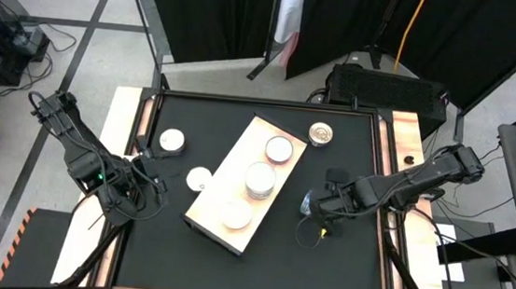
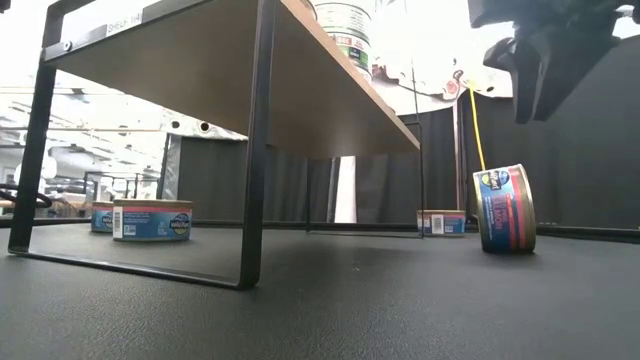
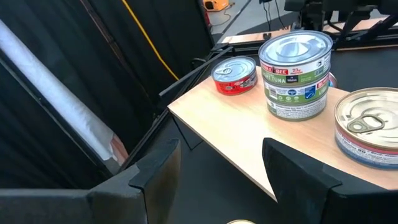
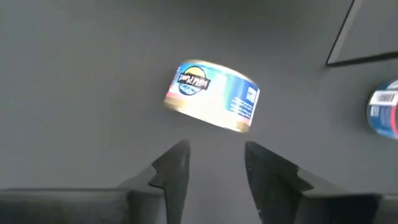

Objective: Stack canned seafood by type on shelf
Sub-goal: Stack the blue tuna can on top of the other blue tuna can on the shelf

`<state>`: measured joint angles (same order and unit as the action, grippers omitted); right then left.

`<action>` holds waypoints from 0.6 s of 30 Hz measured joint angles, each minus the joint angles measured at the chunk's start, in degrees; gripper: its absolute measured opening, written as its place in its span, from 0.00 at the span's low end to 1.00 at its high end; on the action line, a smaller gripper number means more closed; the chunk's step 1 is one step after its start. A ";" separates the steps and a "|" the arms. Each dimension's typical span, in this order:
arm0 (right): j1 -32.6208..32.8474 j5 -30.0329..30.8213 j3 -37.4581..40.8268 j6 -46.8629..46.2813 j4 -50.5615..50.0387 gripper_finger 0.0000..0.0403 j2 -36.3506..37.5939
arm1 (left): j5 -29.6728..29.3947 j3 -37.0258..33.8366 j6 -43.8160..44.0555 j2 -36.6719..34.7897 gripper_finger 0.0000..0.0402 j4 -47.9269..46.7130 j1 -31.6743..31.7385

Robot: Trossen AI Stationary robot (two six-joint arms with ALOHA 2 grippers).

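Blue-label round tin (image 4: 211,98) on edge on black tabletop (image 1: 341,264), right gripper (image 4: 214,163) above it, fingers parted, holding nothing. Pale wooden shelf (image 1: 228,161) has three tin spots, middle one stacked (image 1: 260,179). Four tins off it, so roughly half done. Left gripper (image 3: 217,171) waits beside shelf, fingers apart, empty.

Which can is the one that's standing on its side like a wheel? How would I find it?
Find the pale wooden shelf lying slantwise on the black table. Off its right side, under the right arm's open end effector, one blue-labelled can sits alone on the tabletop. It stands on its edge; every other can lies flat.
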<state>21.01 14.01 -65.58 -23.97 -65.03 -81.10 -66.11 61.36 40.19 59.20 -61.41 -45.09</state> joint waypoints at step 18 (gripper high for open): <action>-4.68 3.91 0.00 39.19 3.71 0.64 0.00 | -0.09 0.00 -0.01 -0.02 0.57 1.05 0.01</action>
<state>16.33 17.92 -65.58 15.22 -61.32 -81.10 -66.20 61.36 40.18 59.18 -60.36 -45.08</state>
